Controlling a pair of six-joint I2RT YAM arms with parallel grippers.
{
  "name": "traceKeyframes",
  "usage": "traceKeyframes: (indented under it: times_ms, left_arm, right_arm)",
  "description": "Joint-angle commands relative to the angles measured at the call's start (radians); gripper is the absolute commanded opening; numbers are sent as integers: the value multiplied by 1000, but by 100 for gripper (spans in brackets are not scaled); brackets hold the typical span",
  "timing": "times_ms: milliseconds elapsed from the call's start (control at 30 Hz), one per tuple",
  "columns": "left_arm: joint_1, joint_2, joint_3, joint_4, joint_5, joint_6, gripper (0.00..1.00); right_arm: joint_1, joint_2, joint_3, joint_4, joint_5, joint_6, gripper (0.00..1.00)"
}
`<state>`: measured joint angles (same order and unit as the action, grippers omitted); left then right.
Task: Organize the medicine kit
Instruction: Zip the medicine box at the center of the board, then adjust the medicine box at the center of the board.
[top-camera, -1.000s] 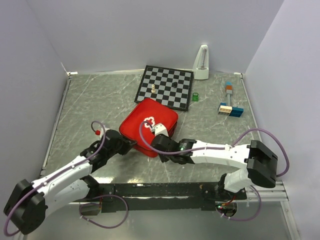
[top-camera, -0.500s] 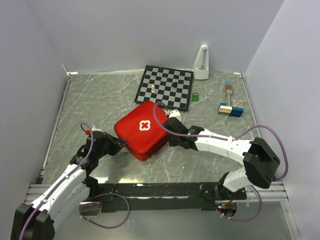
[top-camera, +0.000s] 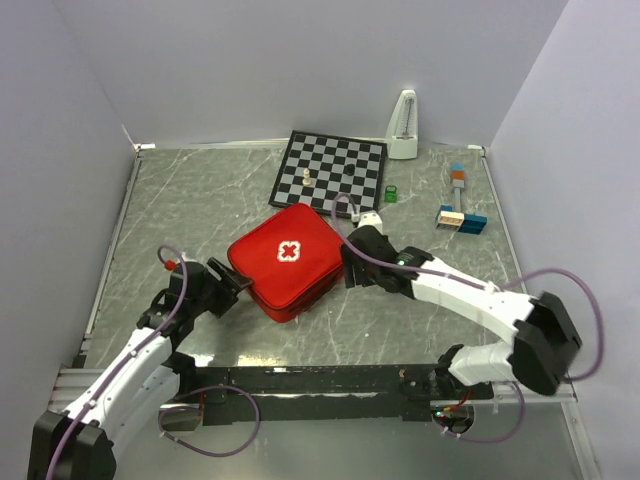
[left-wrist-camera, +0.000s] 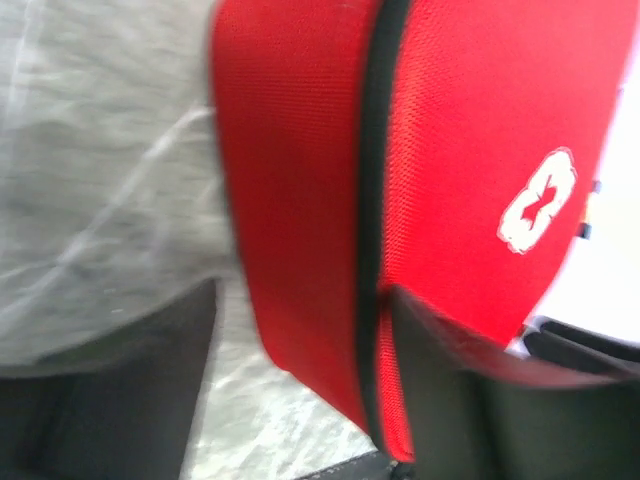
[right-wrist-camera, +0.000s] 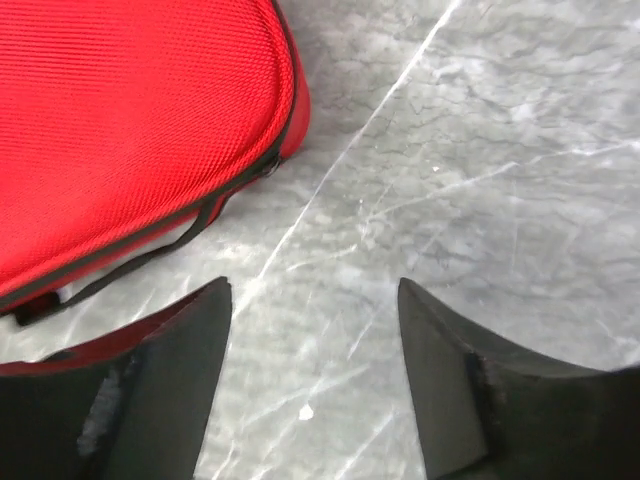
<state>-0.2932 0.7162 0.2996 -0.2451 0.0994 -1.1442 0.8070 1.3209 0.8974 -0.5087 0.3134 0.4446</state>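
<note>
One medicine kit (top-camera: 300, 275) between left claw (top-camera: 238, 284), right claw (top-camera: 347, 270).

Grey marbled table (top-camera: 200, 200) (white veins) between plain lavender walls (top-camera: 300, 70)

- The grey marbled surface (top-camera: 200, 210) carried the red medicine kit (top-camera: 290, 260) (white cross up) near its middle.
- A chessboard (top-camera: 332, 172) and coloured blocks (top-camera: 460, 218) lay farther back.
</note>
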Motion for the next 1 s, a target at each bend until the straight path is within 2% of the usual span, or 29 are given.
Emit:
traceKeyframes:
  times_ms: [0,100,233,300,367,567,800,967]
  left_arm:
    - [14,-37,36,-121,-70,50,83]
    - [14,-84,93,-172,-70,64,89]
    - [14,-200,139,-203,-32,83,88]
    - [12,-236,131,-181,23,89,81]
    - [11,-231,112,-186,40,75,79]
    - [12,-206,33,-113,66,63,85]
    - [11,11,7,9,57,40,84]
    - [11,115,38,38,-3,47,84]
  right_arm:
    - [9,-127,38,-105,26,-1,77]
    - [4,-146,89,-103,42,-7,78]
    - [-90,-71,156,8,-17,16,78]
    - [-149,-8,184,91,-88,28,76]
    - [-175,62,231,148,-140,31,76]
    - [-232,320,420,145,-307,23,80]
    - [-233,362,293,214,-444,13,80]
    - [-204,259,100,300,-519,-4,76]
